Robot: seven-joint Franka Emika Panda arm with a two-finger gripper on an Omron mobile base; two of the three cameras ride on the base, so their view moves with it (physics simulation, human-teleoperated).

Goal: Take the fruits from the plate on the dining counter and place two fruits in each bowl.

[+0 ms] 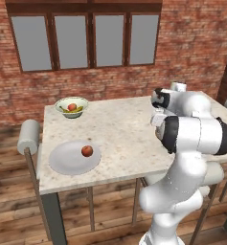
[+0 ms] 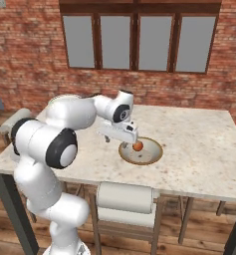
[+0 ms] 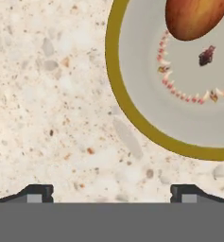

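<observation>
While the two-finger hand (image 2: 131,138) hovers just beside the near-left rim of the shallow tan-brown bowl (image 2: 152,155), its fingertips (image 3: 38,193) sit wide apart with nothing between them — in the hand view only bare speckled stone lies ahead of them, with the bowl's olive rim off to one side. One round red-orange apple (image 2: 138,146) lies inside that bowl, so by my reading it needs one more. The flared pale green-white bowl (image 1: 72,106) at the far left of the beige speckled stone surface (image 1: 124,134) holds a yellow banana-like piece (image 1: 74,110) and a small red fruit (image 1: 72,106), which looks like its full share. The last red-orange apple (image 1: 87,151) rests on the flat pale grey-white plate (image 1: 67,160) at the near left, well apart from the hand. The main risk is the long reach across: a round apple on a flat plate can roll when one finger touches it first, and it lies toward the plate's right side, so a nudge could send it onto the stone. A low sweep away from the tan bowl could also clip its rim and shift it. Dropping the apple from too high may make it bounce out — the bowl is shallow.
</observation>
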